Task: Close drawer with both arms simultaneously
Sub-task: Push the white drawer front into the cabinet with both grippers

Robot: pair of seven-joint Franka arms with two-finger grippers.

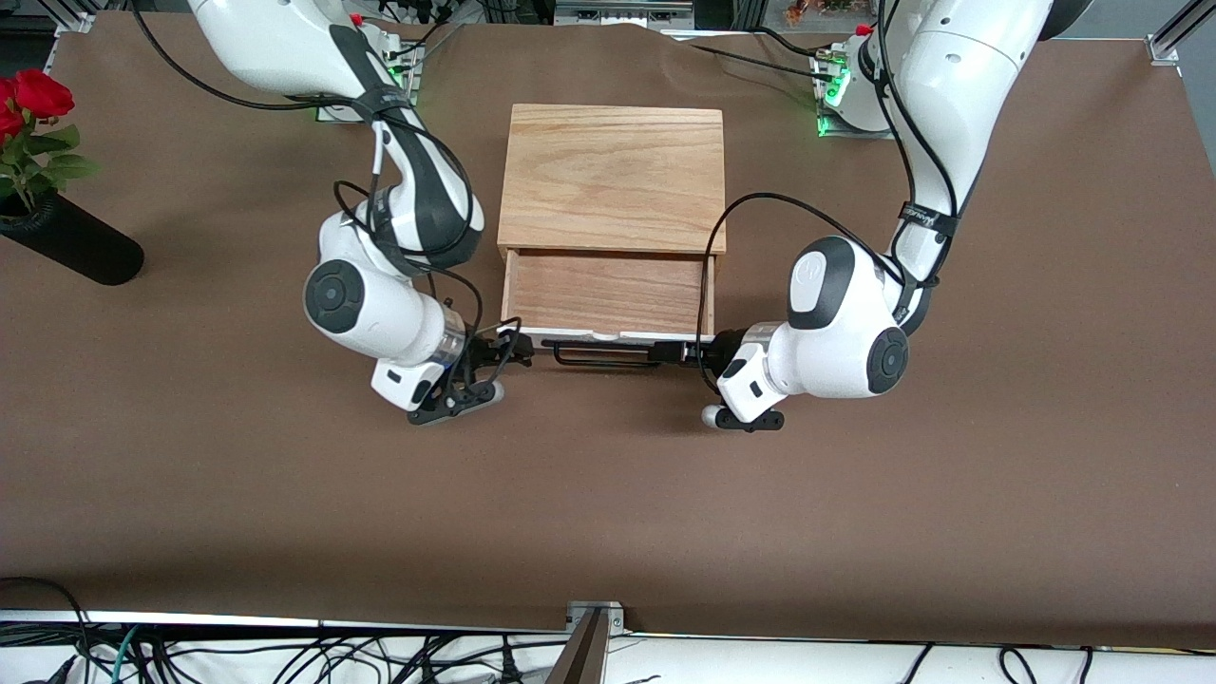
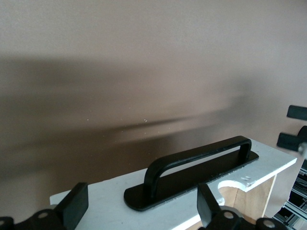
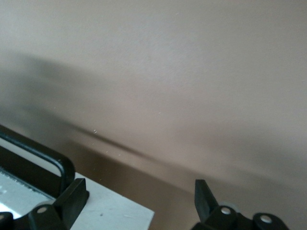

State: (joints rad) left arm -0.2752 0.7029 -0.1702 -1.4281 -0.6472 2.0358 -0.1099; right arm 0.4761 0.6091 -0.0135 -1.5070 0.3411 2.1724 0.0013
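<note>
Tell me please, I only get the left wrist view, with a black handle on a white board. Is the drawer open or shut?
Observer: Open. From the front, the drawer sticks out of its oak box, and you can see its wooden floor.
Operator: Where's the other arm's hand?
Observer: The right gripper is open at the front panel's corner toward the right arm's end. Your left gripper is open at the panel's other corner, by the handle.
Operator: Is anything else on the table?
Observer: Yes, a black vase with red roses, at the right arm's end of the table.
</note>
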